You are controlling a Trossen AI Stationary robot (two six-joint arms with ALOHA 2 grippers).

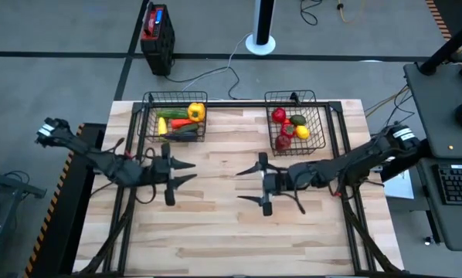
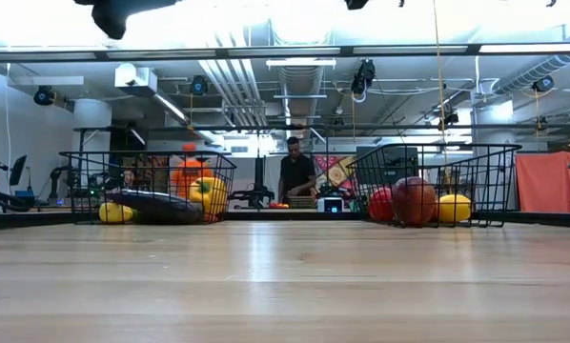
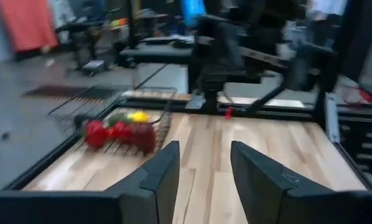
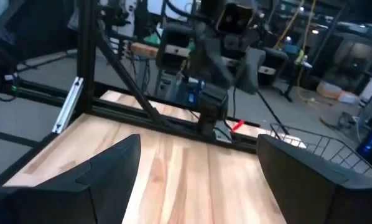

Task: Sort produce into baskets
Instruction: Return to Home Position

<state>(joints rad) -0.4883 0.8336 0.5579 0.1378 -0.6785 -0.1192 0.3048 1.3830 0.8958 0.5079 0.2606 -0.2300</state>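
Pale wood-plank table (image 1: 215, 239); cluttered workshop beyond, person (image 2: 295, 174) standing far back. Left basket (image 1: 147, 116) at far edge held yellow pepper (image 1: 196, 112), dark eggplant (image 1: 181, 134), green pieces. Right basket (image 1: 324, 123) alongside held red tomatoes (image 1: 280, 116), lemon (image 1: 320, 133). Left gripper (image 1: 194, 171) and right gripper (image 1: 239, 186) faced each other over mid-table, jaws spread.

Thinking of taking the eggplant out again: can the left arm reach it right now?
Probably yes. The eggplant lies along the left basket's side nearest the arms, uncovered from above, and the left gripper hangs open and empty just in front of that basket.
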